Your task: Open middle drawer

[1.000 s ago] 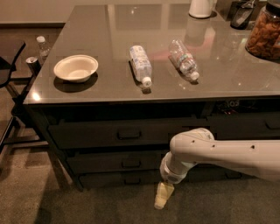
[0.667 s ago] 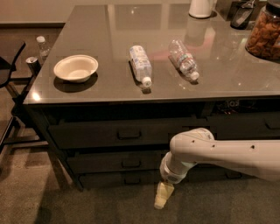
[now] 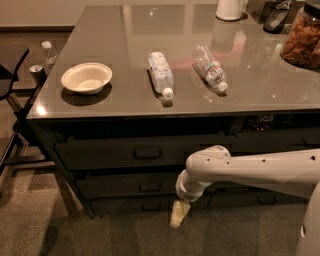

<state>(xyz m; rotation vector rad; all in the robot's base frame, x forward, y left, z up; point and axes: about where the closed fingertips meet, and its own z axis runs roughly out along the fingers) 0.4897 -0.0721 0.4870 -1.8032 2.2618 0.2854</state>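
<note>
The middle drawer (image 3: 115,186) is the medium-height dark grey front in the stack under the counter. It is pushed in flush, and its small dark handle (image 3: 150,187) sits at the centre. A taller drawer front (image 3: 100,152) lies above it and a slimmer one (image 3: 120,206) below. My gripper (image 3: 179,214) hangs from the white arm (image 3: 250,172) and points down toward the floor. It is to the right of and below the middle drawer's handle, level with the lowest drawer, and not touching the handle.
On the counter top (image 3: 125,30) are a white bowl (image 3: 86,77), two lying plastic bottles (image 3: 160,72) (image 3: 210,67), a white jug (image 3: 230,9) and a jar of snacks (image 3: 302,35). A black chair (image 3: 10,75) stands at the left. Grey carpet (image 3: 100,235) lies in front.
</note>
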